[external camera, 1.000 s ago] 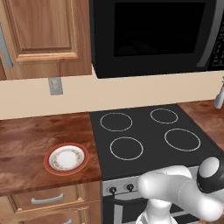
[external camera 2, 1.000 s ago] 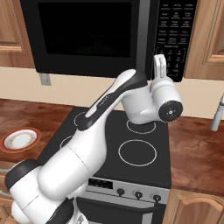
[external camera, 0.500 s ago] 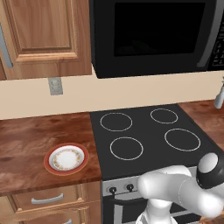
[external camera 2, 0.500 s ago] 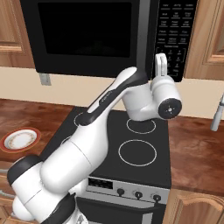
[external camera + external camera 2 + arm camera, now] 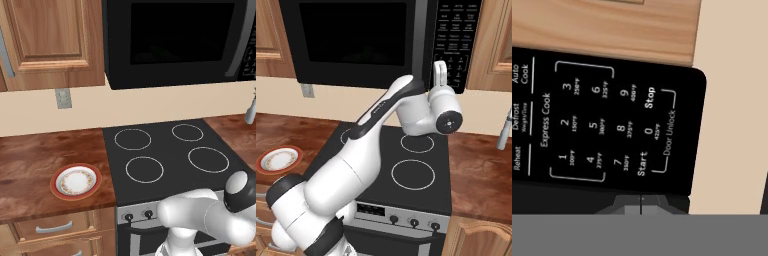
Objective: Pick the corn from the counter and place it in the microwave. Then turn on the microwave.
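Note:
The black microwave (image 5: 175, 40) (image 5: 356, 40) hangs above the stove, and its dark glass door is closed. The corn is out of view. My gripper (image 5: 440, 71) is shut and holds nothing. It points up at the lower part of the button panel (image 5: 456, 35) on the microwave's right side. In the hand view the joined fingertips (image 5: 641, 204) sit just under the keypad (image 5: 602, 125), below the Start key (image 5: 642, 164). The reddish-brown counter (image 5: 30, 150) (image 5: 276, 131) lies to the left of the stove.
A white red-rimmed plate (image 5: 76, 181) (image 5: 278, 159) sits on the left counter. The black stovetop (image 5: 170, 155) (image 5: 411, 165) is under my arm. A wooden cabinet (image 5: 50, 40) is left of the microwave, and a grey handle (image 5: 503, 130) stands at the far right.
The hand has crept slightly up and closer to the button panel. The gripper stays shut.

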Available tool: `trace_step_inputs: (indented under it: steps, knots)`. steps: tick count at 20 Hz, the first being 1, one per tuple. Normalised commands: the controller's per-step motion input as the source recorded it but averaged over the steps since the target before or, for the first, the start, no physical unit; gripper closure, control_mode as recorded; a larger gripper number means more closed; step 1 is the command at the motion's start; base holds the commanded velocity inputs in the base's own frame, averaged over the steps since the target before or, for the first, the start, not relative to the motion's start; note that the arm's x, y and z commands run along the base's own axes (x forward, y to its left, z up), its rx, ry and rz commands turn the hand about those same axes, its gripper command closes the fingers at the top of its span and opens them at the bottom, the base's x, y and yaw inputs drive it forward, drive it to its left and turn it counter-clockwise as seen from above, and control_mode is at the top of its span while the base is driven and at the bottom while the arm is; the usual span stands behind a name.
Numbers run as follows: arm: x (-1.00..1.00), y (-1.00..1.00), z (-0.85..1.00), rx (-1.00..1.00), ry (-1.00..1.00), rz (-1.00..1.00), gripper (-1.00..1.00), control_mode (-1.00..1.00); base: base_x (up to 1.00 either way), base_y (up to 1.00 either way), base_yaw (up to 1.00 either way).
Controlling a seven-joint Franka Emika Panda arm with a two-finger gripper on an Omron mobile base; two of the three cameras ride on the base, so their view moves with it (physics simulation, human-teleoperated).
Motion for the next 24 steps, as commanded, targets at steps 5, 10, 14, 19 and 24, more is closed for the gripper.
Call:
trace_step_inputs:
  steps: [5, 10, 14, 19, 24]
  knots:
    - [0.08, -0.04, -0.02, 0.01, 0.00, -0.01, 1.00, -1.00, 0.00, 0.00, 0.00]
    - [0.09, -0.05, 0.00, 0.01, 0.00, -0.01, 1.00, -1.00, 0.00, 0.00, 0.00]
    - [0.12, -0.04, -0.01, 0.01, 0.00, -0.01, 1.00, -1.00, 0.00, 0.00, 0.00]
    - [0.13, -0.03, -0.01, 0.00, 0.00, -0.01, 1.00, -1.00, 0.00, 0.00, 0.00]
    - [0.12, -0.05, -0.01, 0.00, 0.00, -0.01, 1.00, -1.00, 0.00, 0.00, 0.00]
